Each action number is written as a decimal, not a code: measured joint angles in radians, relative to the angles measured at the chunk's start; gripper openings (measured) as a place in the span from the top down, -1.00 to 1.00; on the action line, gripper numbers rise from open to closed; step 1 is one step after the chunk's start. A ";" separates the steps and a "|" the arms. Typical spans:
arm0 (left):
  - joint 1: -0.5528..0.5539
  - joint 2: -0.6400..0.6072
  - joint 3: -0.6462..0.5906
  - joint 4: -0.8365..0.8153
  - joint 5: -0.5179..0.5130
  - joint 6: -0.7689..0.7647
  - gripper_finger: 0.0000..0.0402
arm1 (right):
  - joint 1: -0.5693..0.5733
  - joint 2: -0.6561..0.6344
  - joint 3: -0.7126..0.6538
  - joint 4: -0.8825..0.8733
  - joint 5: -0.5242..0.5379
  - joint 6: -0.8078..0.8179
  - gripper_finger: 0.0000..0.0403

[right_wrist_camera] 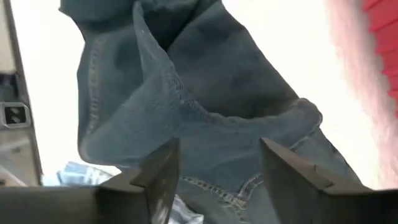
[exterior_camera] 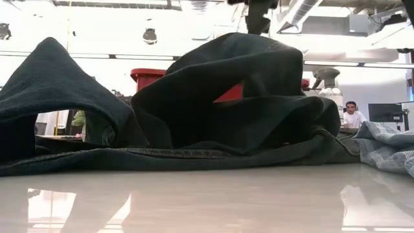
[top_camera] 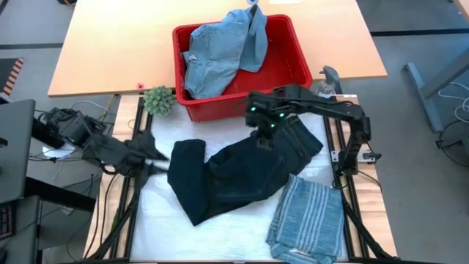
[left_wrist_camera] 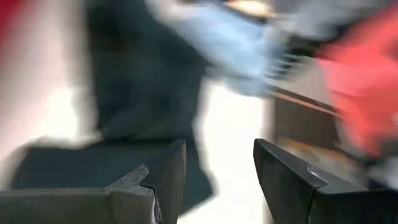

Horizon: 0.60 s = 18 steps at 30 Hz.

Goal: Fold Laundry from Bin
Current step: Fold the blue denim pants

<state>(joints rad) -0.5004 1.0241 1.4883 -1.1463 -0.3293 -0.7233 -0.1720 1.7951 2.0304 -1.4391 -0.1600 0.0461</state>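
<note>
Dark navy trousers [top_camera: 234,172] lie crumpled on the white table top, humped up in the middle [exterior_camera: 226,97]. My right gripper [top_camera: 264,139] is opening just above their far end [right_wrist_camera: 205,93], with nothing between its fingers. A folded blue-grey striped cloth [top_camera: 308,216] lies at the near right, beside the trousers. The red bin [top_camera: 289,51] stands at the far edge with light blue denim pieces [top_camera: 220,48] in it, one draped over its far rim. My left gripper [top_camera: 157,155] is moving, part open, at the trousers' left end [left_wrist_camera: 143,81], clear of them.
A small green plant [top_camera: 158,100] stands left of the bin and a spray bottle [top_camera: 327,81] to its right. A wooden table [top_camera: 110,44] lies beyond. Cables hang off the left side. A person [exterior_camera: 351,113] sits far back in the room. Bare table top lies along the near edge.
</note>
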 joint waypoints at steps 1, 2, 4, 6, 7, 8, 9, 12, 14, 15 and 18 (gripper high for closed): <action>-0.003 0.001 0.000 -0.094 -0.084 -0.064 0.11 | 0.002 -0.016 0.000 0.001 0.000 0.012 -0.24; -0.001 0.008 0.000 -0.201 -0.154 -0.136 0.11 | 0.006 -0.032 0.000 0.002 0.000 0.022 -0.26; 0.028 0.032 0.000 -0.386 -0.266 -0.267 0.11 | 0.018 -0.063 0.000 0.004 0.006 0.037 -0.28; 0.069 0.049 -0.011 -0.425 -0.314 -0.358 0.11 | 0.033 -0.087 0.000 0.014 0.032 0.052 -0.28; 0.092 0.041 -0.026 -0.386 -0.298 -0.366 0.11 | 0.040 -0.097 0.000 0.020 0.048 0.059 -0.28; 0.113 0.027 -0.048 -0.336 -0.258 -0.357 0.11 | 0.046 -0.108 0.000 0.024 0.058 0.060 -0.28; 0.135 0.012 -0.068 -0.283 -0.218 -0.324 0.11 | 0.051 -0.120 0.000 0.027 0.058 0.063 -0.27; 0.223 -0.034 -0.155 -0.225 -0.131 -0.285 0.11 | 0.063 -0.148 0.001 0.029 0.081 0.082 -0.26; 0.291 -0.064 -0.223 -0.211 -0.083 -0.280 0.11 | 0.071 -0.161 0.001 0.030 0.101 0.086 -0.26; 0.332 -0.081 -0.258 -0.184 -0.061 -0.270 0.11 | 0.076 -0.164 0.001 0.031 0.111 0.086 -0.26; 0.477 -0.139 -0.372 -0.058 0.074 -0.213 0.11 | 0.084 -0.172 0.001 0.034 0.127 0.088 -0.26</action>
<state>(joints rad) -0.0231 0.8849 1.1165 -1.2047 -0.2554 -0.9362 -0.0879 1.6229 2.0313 -1.4054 -0.0326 0.1343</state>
